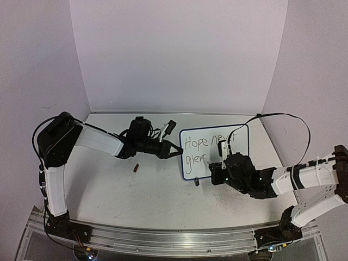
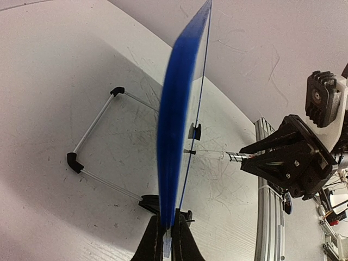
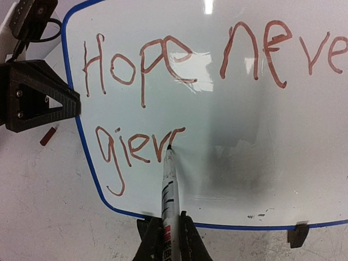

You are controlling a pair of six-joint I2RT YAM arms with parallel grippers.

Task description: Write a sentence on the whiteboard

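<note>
The right tool [image 3: 166,231] is pinching a marker [image 3: 169,185] between its two fingers, coming in from 6 o'clock in its own wrist view. The marker is pointing toward 12 o'clock, and its tip is touching the whiteboard [image 3: 255,109] at the end of the second line. The sentence [image 3: 142,70] is showing here as reddish strokes: "Hope neve" above and something like "giev" below. The first line is being cut off at the 3 o'clock edge of this view, so its last letters cannot be read, and a bright glare is lying over part of "Hope". From the top camera the words are looking thin and dark, and the right tool is covering the lower right part of the board, hiding the end of the second line.

The left tool [image 2: 167,239] is pressing its fingers together on the blue frame, at 9 o'clock of the board in the top view. The board is standing on the worktop [image 2: 49,81] between the two tools. In the left wrist view it is appearing edge-on and blurred, so no writing can be read there. Beside it the white wire stand [image 2: 74,162] is resting on the worktop. One black clip foot [image 3: 298,235] is sitting under the board's lower edge at 7 o'clock. A small dark red piece [image 1: 136,168] is lying on the worktop at 8 o'clock of the board, apart from it; what it is, I cannot tell.
</note>
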